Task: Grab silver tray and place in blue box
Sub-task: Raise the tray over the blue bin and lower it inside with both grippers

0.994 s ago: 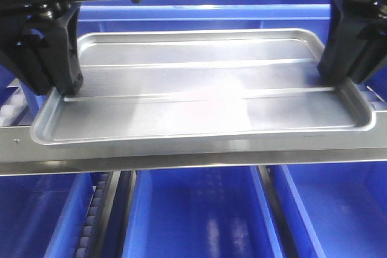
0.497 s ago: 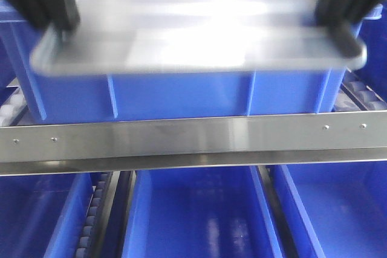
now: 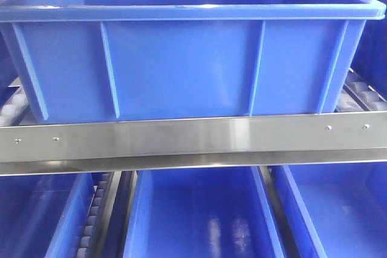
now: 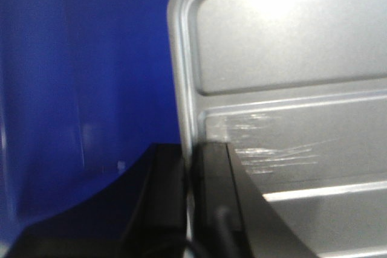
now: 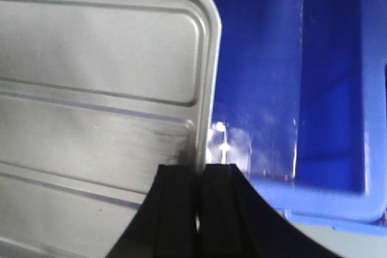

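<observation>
Held by both end rims, left gripper (image 4: 189,176) and right gripper (image 5: 198,187) each clamped on the silver tray (image 4: 290,58), above the blue box (image 3: 181,70), presumably to lower it flat.

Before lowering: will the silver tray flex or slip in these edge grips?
Probably stiff: the silver tray has a raised rim and pressed ridges. Likely slippery: polished metal, and the left gripper and right gripper pinch only its thin rim.

Blue box (image 3: 181,70) stands open-topped, with nothing over its rim in the front view. A steel rail (image 3: 193,140) crosses the foot of its front wall. Wrist views show the silver tray (image 5: 91,89) filling one side. Bare blue strips flank its short edges, where the left gripper (image 4: 189,155) and right gripper (image 5: 198,176) clamp.
</observation>
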Robot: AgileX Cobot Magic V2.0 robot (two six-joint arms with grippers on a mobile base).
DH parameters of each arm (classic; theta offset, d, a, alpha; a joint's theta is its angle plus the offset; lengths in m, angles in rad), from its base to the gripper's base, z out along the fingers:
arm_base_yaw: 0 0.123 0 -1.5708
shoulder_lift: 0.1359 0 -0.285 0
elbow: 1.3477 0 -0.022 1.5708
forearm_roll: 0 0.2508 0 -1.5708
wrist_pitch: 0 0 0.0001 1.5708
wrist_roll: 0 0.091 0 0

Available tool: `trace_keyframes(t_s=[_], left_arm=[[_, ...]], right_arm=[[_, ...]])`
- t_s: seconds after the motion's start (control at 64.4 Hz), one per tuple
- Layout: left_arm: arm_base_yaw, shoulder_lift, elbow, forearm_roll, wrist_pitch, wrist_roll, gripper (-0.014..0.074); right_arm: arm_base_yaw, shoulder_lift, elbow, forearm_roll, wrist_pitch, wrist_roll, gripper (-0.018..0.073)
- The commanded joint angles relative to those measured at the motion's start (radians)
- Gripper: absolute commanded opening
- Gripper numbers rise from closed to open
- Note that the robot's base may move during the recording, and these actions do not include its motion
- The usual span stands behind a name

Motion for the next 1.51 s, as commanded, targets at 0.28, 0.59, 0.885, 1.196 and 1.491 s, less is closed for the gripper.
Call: trace_keyframes(t_s=[0.28,0.59,0.885,1.196,1.491], left_arm=[[0.092,0.127,-0.170,-0.345,-0.294,0.183,-0.0015],[0.103,0.210,-0.170,-0.350,-0.343,0.215,-0.0015],[0.104,0.248,-0.170,-0.345,-0.345,0.215,-0.0015],[0.107,0.266,-0.170,-0.356,-0.343,0.215,-0.0015],[0.109,0.266,-0.170,-0.356,-0.337,0.215,-0.0015]], right_arm=[[-0.151,0.224,-0.245,0.455,-0.267,-0.299,0.0057],[-0.205,0.313,-0.248,0.563,-0.275,-0.371,0.0057],[-0.205,0.314,-0.248,0.563,-0.270,-0.372,0.0057],[-0.205,0.314,-0.248,0.563,-0.270,-0.372,0.0057],[-0.205,0.314,-0.248,0.563,-0.268,-0.372,0.0059]])
